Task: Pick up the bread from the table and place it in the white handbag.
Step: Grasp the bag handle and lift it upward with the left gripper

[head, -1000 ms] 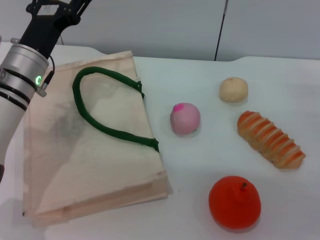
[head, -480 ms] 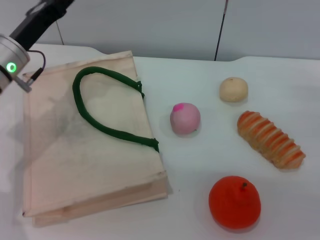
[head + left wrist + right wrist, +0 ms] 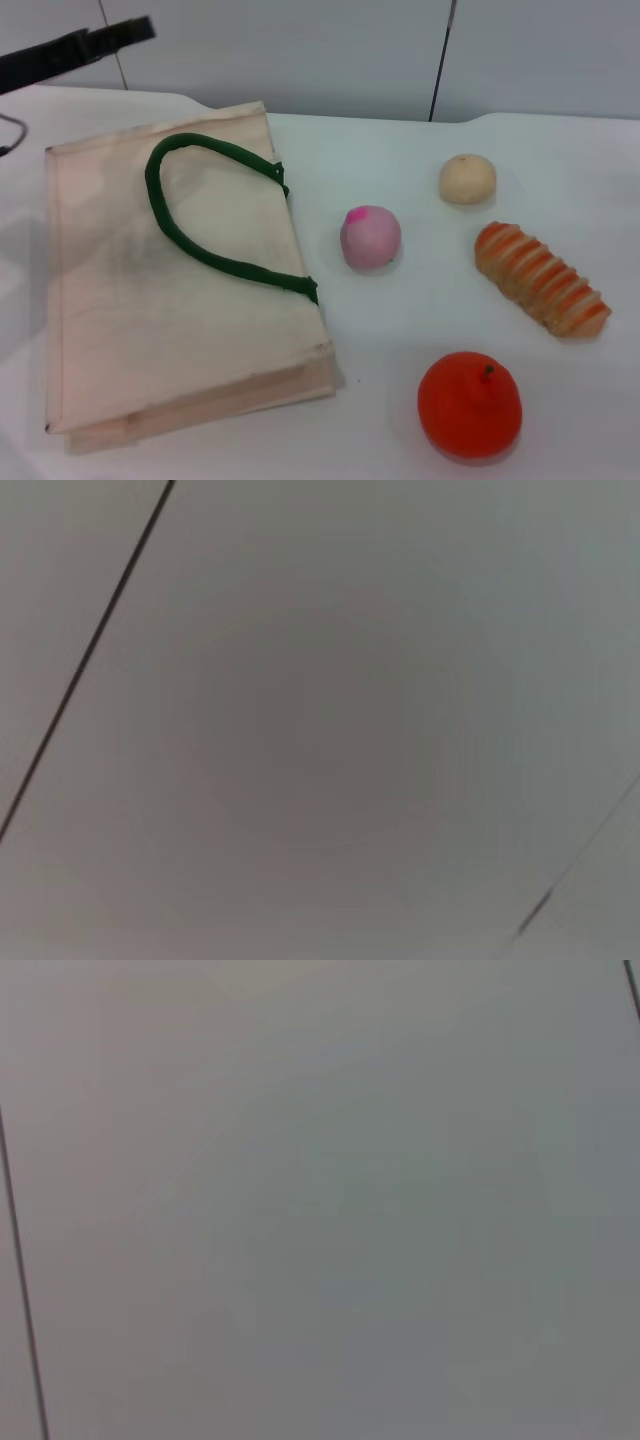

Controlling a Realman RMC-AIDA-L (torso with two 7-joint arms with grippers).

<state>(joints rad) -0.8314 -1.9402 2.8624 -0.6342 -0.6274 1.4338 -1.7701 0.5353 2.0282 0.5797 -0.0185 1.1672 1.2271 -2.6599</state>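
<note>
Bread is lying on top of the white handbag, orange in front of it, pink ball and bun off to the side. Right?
Not quite. The head view shows the bread lying on the table, well apart from the white handbag. The rest holds: the orange sits in front of it, with the pink ball and bun nearby.

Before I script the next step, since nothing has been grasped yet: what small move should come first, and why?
Probably bring the left gripper down to the handbag's green handle. The loaf lies untouched on the table's right side, between the tan bun and the orange fruit, far from the left gripper up beyond the white handbag, which lies flat.
</note>
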